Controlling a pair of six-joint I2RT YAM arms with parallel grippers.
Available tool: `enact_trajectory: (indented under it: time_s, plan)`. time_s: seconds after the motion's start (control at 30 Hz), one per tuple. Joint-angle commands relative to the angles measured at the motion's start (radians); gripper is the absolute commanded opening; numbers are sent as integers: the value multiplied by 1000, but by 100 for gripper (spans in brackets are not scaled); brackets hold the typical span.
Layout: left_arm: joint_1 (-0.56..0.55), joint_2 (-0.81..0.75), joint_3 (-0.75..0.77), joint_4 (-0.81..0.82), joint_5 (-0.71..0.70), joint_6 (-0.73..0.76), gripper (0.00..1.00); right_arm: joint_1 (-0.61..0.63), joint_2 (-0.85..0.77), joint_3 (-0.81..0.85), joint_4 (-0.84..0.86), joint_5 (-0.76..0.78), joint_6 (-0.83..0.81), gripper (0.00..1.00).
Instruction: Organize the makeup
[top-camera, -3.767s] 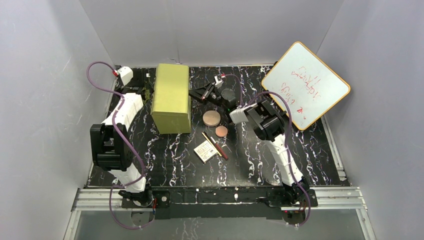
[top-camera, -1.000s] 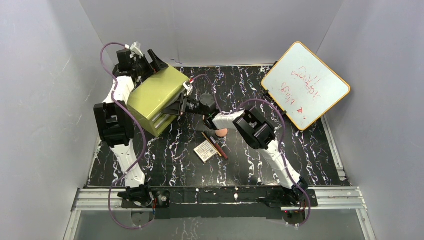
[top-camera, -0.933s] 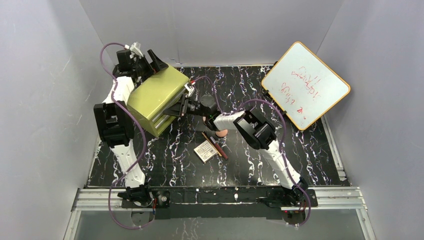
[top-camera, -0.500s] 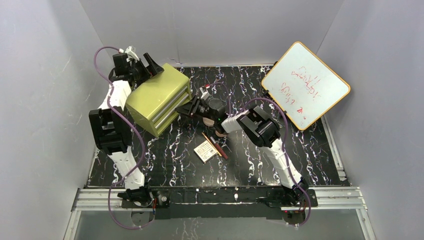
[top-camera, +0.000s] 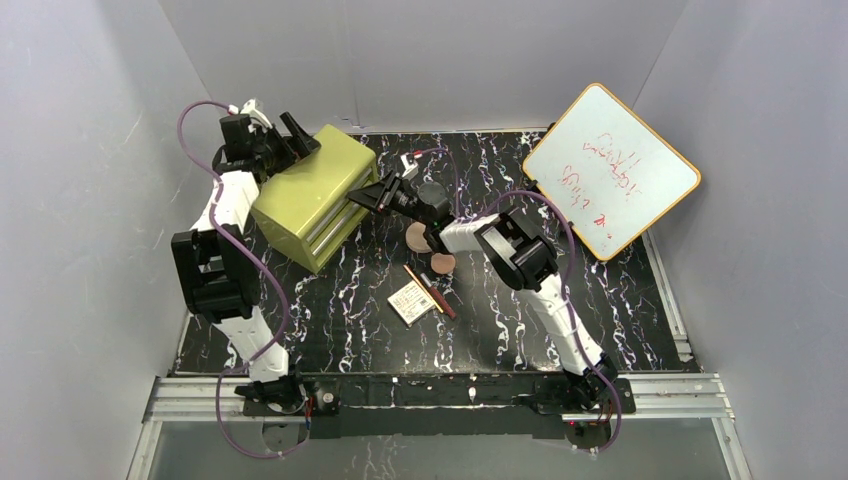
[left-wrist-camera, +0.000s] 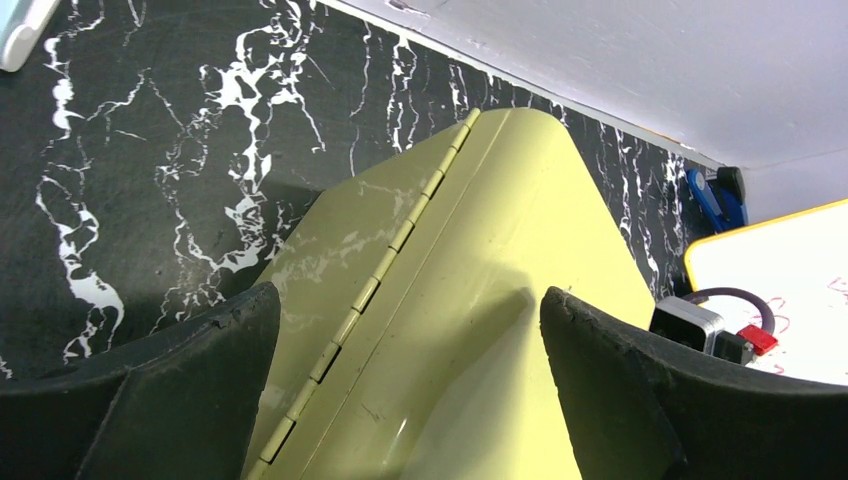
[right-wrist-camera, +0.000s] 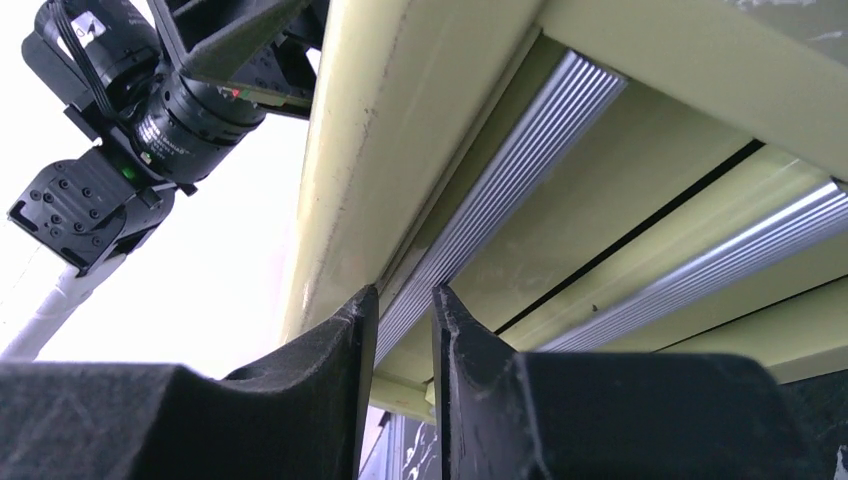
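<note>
Top external view: an olive-green drawer box (top-camera: 312, 192) sits turned at an angle at the far left of a black marbled table (top-camera: 600, 330). The makeup lies loose on the table off the box's drawer face, toward the near right. It includes a larger pinkish disc (top-camera: 414, 238), partly hidden under the right arm (top-camera: 520, 255), and a smaller disc (top-camera: 443, 263). A thin gold pencil (top-camera: 413, 277) and a dark red pencil (top-camera: 441, 300) lie side by side, slanting from far left to near right, just beside a cream square palette (top-camera: 411, 302).

Left wrist view: the left fingers (left-wrist-camera: 150, 400) are spread wide over the box's hinged back edge and hold nothing.

Right wrist view: the right fingers (right-wrist-camera: 300, 400) stand nearly together with only a slim gap. Their tips are at the ridged silver handle (right-wrist-camera: 520, 170) of the top drawer. The handle's long axis runs along the drawer front, into that gap. I cannot tell whether they pinch it.

The next step is probably to pull this drawer out. That pull would travel away from the drawer face, toward the makeup. The right arm is clearly the nearer one to those items, and the discs lie closest to the drawer's likely path.
</note>
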Motion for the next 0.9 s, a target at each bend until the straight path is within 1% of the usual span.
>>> enact_trajectory:
  time_s: [0.0,0.13,0.3,0.47,0.67,0.73,0.77,0.83,0.87]
  plan:
    - [-19,-8,-71,-193,36,-37,99,-2,50,116,63,84,31,35]
    - [-15,-10,-64,-223,14,-20,99,-4,72,129,81,81,51,35]
    - [-12,-19,-70,-223,20,-28,100,-8,94,133,85,81,52,35]
    - [-12,-28,-82,-218,38,-43,99,-16,140,177,102,98,85,35]
    - [-10,-33,-72,-249,65,-47,99,-28,221,245,147,125,143,34]
    - [-10,-39,-77,-250,69,-52,99,-30,249,268,156,142,164,30]
    - [-10,-41,-79,-251,69,-52,99,-30,262,276,159,147,171,25]
    - [-10,-39,-72,-260,63,-48,99,-33,276,286,161,151,182,8]
    - [-9,-38,-66,-268,58,-41,99,-34,274,282,160,146,183,1]
